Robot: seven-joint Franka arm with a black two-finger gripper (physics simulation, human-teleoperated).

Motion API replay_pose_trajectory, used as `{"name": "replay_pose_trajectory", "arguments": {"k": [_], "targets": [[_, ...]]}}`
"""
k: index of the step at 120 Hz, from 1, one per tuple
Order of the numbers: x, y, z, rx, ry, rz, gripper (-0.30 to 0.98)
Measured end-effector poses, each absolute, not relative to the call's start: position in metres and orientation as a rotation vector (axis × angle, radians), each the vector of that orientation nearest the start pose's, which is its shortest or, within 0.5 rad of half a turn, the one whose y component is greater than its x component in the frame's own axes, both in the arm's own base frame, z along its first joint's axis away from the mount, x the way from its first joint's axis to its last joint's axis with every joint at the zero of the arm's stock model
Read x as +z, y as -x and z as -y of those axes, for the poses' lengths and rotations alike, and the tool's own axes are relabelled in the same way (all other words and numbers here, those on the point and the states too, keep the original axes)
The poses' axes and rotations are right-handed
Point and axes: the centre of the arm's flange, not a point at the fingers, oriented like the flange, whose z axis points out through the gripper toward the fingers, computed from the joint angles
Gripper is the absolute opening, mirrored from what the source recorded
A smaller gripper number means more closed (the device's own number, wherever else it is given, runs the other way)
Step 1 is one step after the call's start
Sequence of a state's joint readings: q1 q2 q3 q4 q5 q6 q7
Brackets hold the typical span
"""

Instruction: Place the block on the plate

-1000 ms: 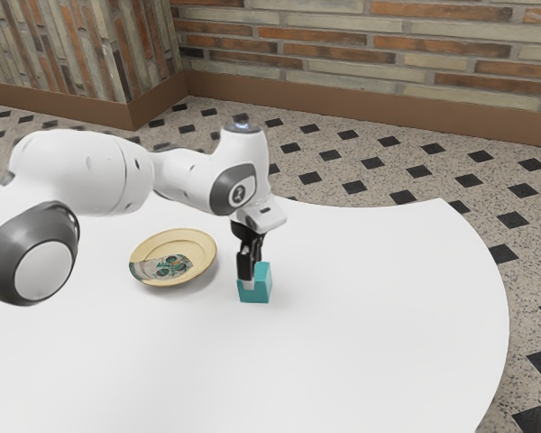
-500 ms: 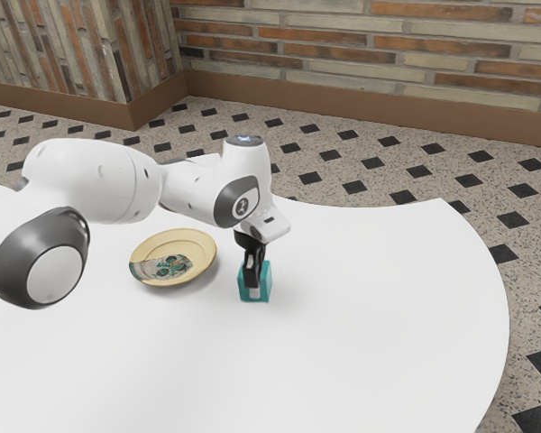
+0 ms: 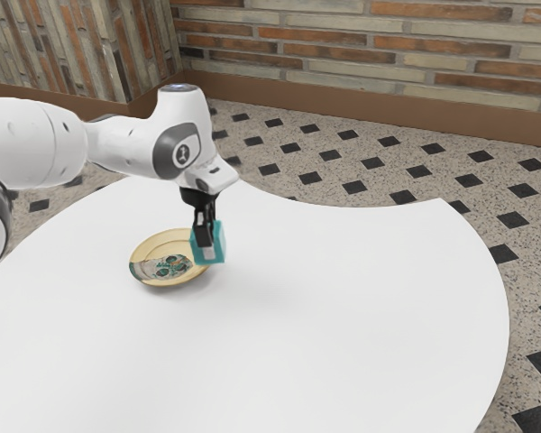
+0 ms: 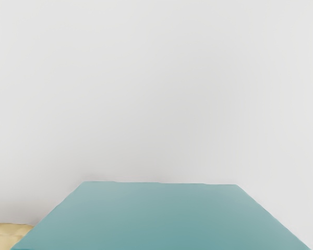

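Nearest in the exterior view, the white table (image 3: 279, 361) stretches out in front of the plate, its smooth top running on to both sides of it. Toward the exterior view's left from the plate, and partly cut off by the edge, is a rounded joint of the white arm (image 3: 36, 144), with a dark grey collar. The plate (image 3: 167, 236) itself lies flat on the table, pale yellow, with a teal and dark skull-like picture on a greyish band across it.

At the plate's side toward the exterior view's right is the teal block (image 3: 219, 240), raised off the table and covering part of the plate's rim in that view; whether it is directly above the rim I cannot tell. The black pincer (image 3: 207, 253) is closed on the block, pointing down with one finger along its near side. In the wrist view the block's top is large and close, and a bit of the yellow plate appears just beside it.

Beyond the plate, past the table's curved edge, lies the speckled floor (image 3: 343, 162) with black diamonds, then a brown skirting (image 3: 388, 111) and a brick wall (image 3: 388, 45).
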State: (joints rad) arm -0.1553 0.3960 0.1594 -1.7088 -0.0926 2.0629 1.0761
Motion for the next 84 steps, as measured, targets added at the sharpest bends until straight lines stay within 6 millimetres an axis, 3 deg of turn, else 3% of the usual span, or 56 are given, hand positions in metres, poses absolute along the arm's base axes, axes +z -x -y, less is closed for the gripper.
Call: {"name": "replay_pose_trajectory", "arguments": {"k": [23, 36, 65, 84], "targets": [[0.376, -0.639, -0.047, 0.105, 2.801, -1.473, 0.37], [0.372, -0.636, -0.073, 0.163, 2.794, -1.43, 0.37], [0.333, -0.654, -0.097, 0.231, 2.778, -1.391, 0.37], [0.304, -0.67, -0.1, 0.255, 2.769, -1.389, 0.37]]}}
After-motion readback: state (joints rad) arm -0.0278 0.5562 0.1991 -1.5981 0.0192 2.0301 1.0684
